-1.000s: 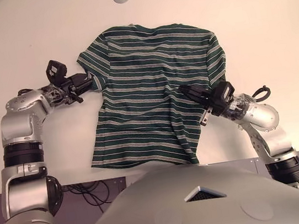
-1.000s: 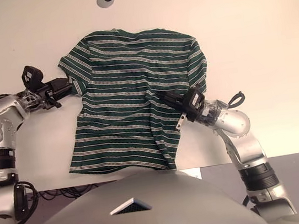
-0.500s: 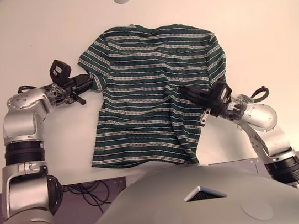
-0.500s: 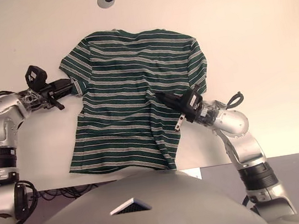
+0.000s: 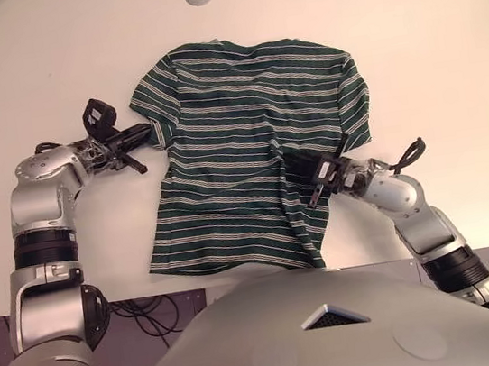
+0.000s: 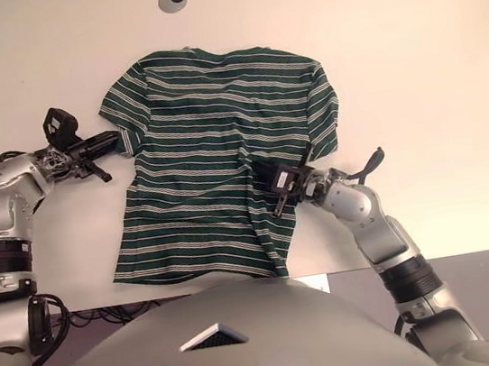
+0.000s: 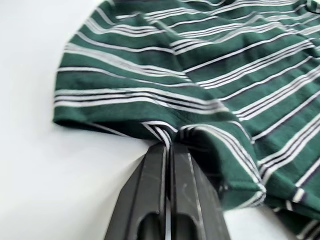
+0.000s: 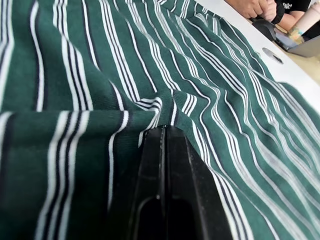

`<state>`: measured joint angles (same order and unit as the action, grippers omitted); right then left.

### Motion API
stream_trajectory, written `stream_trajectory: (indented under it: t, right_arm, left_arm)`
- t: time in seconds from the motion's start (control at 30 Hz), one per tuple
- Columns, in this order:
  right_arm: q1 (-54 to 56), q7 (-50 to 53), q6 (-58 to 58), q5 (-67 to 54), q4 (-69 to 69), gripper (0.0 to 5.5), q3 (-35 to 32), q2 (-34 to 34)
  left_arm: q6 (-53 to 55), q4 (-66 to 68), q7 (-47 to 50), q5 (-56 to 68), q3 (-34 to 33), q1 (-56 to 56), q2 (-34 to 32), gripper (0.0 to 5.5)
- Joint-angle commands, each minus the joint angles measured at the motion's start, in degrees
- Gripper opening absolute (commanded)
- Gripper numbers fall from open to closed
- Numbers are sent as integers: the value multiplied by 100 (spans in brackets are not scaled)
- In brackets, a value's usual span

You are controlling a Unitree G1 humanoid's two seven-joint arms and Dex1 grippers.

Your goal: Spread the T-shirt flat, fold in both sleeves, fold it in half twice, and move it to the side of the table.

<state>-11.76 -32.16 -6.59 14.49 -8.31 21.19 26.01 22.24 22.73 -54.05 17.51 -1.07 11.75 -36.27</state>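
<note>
Left end effector (image 5: 146,130) pinches the T-shirt (image 5: 247,137) sleeve, elbow bent outward.

L arm (image 5: 38,189) comes up the left side, elbow bent, forearm turned in toward centre & lying low. L gripper (image 5: 147,130) at its end points right, fingers pressed together on the sleeve hem of the T-shirt (image 5: 256,136). R arm (image 5: 423,222) rises from near right w/ forearm angled far-left & wrist bent; R gripper (image 5: 300,166) sits low on the right half of the shirt body, fingers closed tight w/ a small ridge of cloth at the tips.
</note>
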Motion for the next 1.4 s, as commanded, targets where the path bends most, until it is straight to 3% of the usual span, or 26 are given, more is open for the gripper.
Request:
stream_trajectory:
  t: [0.03, 0.63, 0.87, 1.03, 1.27, 1.4]
  right_arm:
    - [-90, -140, 561, 594, 127, 0, 129, 424]
    - [296, -144, 401, 632, 561, 0, 530, 301]
    - [331, -210, 370, 789, 715, 0, 814, 382]
    - [281, -180, 300, 783, 703, 0, 817, 393]
    - [36, 212, 130, -566, -205, 0, -188, 51]
    - [-171, 168, 866, -2698, -924, 0, -1438, -207]
  left_arm:
    - [145, 126, -67, 48, -230, 144, -200, 4]
    - [679, -571, -420, 568, -174, 680, 418, 4]
    - [350, -878, -416, 62, 849, 741, 939, 4]
    - [-136, -32, 254, -954, 1448, 898, 1119, 28]
    - [-331, 316, 621, -1185, 1387, 893, 1174, 141]
    - [-200, -285, 374, -737, 1167, 554, 1183, 160]
